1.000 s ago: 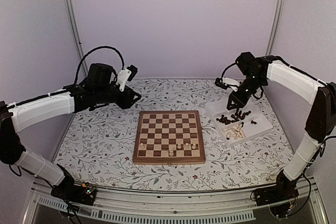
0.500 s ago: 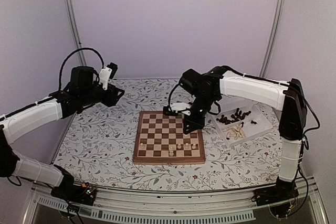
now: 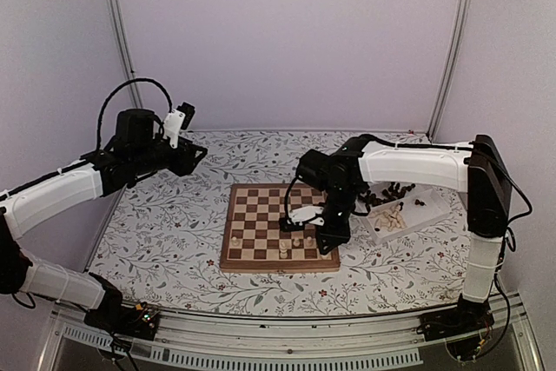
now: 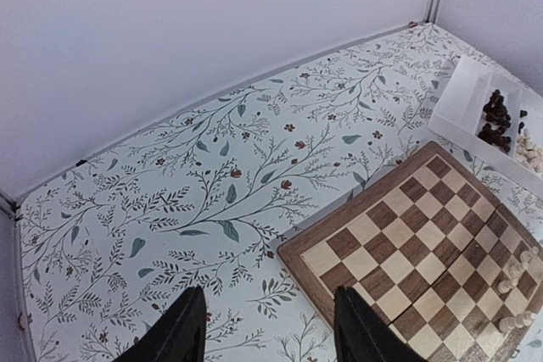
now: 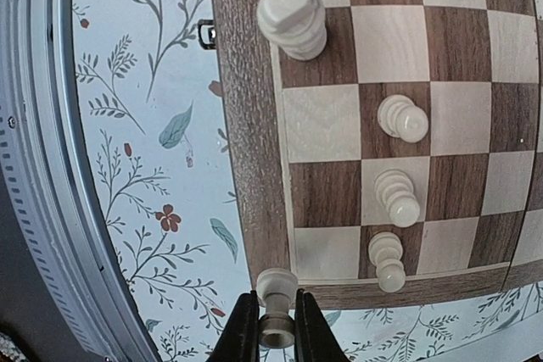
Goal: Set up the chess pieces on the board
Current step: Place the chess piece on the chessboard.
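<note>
Top external view, far left: we see the left gripper (image 3: 198,154) held in the air above the flowered table cover (image 3: 165,223), well apart from the board (image 3: 252,215). In the left wrist view its fingers (image 4: 182,332) stand spread, with nothing between them.

The board lies in the middle of the table. A few pale chessmen (image 3: 297,243) stand on its near right squares. The right wrist view shows a larger pale man (image 5: 293,19) and three smaller ones (image 5: 397,197) in a row.

The right gripper (image 3: 320,234) points down at the board's near right part. Its fingers (image 5: 246,332) are clamped on a pale piece (image 5: 277,294) over the board's brown border. We cannot tell whether this piece touches the wood.

Rightmost, a white tray (image 3: 434,208) lies beside the board, holding dark pieces (image 3: 391,191) and pale pieces (image 3: 391,218) in separate heaps.
</note>
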